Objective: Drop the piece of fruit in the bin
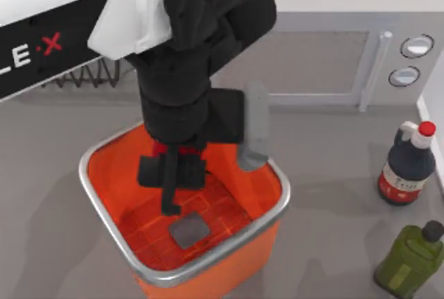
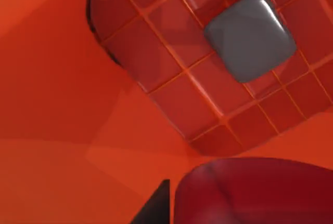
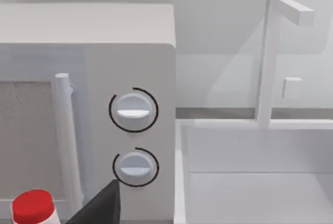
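left gripper (image 1: 175, 174) inside the orange bin (image 1: 97, 157), pinching the red fruit (image 2: 255, 193) above its gridded floor | risk: fruit sticks to a finger or bounces on release | right arm parked facing microwave (image 3: 88, 109)

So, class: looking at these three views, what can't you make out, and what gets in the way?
- Piece of fruit: cut off by the left wrist view's edge; in the top view the left arm covers most of it.
- Left gripper inside the bin: its grip on the fruit is hidden beneath the arm.
- Right gripper: a dark tip at the right wrist view's edge.
- Sauce bottle: label too small to read.
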